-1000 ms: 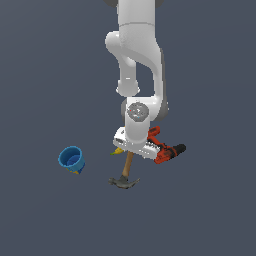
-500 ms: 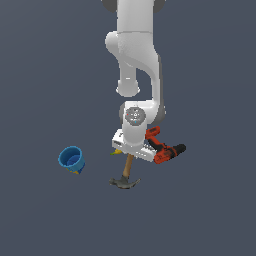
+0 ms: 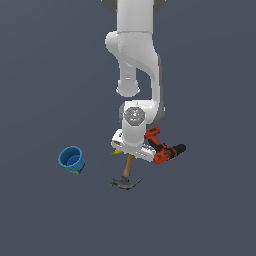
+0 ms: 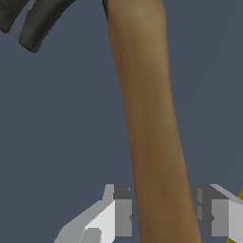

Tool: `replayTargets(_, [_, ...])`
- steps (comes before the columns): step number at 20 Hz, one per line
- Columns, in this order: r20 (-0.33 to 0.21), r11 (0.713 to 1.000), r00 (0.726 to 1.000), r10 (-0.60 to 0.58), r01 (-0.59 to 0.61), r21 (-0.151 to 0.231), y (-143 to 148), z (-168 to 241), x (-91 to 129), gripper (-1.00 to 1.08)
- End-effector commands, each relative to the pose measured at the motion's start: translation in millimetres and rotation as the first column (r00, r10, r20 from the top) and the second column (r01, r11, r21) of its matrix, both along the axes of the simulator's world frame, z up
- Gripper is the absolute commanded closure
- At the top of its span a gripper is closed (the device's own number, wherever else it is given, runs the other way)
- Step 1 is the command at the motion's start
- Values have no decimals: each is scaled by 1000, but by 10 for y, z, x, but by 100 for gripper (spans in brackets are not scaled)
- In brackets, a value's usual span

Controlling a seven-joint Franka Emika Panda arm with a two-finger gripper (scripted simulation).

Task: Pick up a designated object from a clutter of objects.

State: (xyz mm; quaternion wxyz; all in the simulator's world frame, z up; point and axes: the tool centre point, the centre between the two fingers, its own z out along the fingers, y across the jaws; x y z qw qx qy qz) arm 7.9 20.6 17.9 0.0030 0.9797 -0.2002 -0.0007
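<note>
Exterior view: arm low over clutter; hammer (image 3: 126, 176) mid-bench, head toward viewer, drill (image 3: 163, 148) just beside, blue cup (image 3: 71, 160) well apart.

Wrist view: pincer (image 4: 163, 216) apart, fingers (image 4: 122, 211) straddling wooden handle, small gaps. Risk: head-heavy hammer pivoting in end-of-handle grip.

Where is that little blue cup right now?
The blue cup sits alone toward the exterior view's left, apart from the hammer and the gripper.

White arm (image 3: 135, 65) bent steeply downward, wrist low, jaws parted with a gap either side.
</note>
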Motion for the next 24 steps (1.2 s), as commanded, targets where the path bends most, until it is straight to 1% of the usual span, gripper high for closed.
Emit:
replayTargets(1, [1,1000,1000,5,-5,1,33,20,3,108])
replayTargets(7, [1,1000,1000,5,-5,2,82,193,-26,108])
replayTargets(12, [2,1000,1000,6,-6,2,158,474,-71,108])
replayTargets(17, [2,1000,1000,8,-8,2,274,887,-137,108])
replayTargets(24, [2,1000,1000,10,-10,2,473,1634,-249,108])
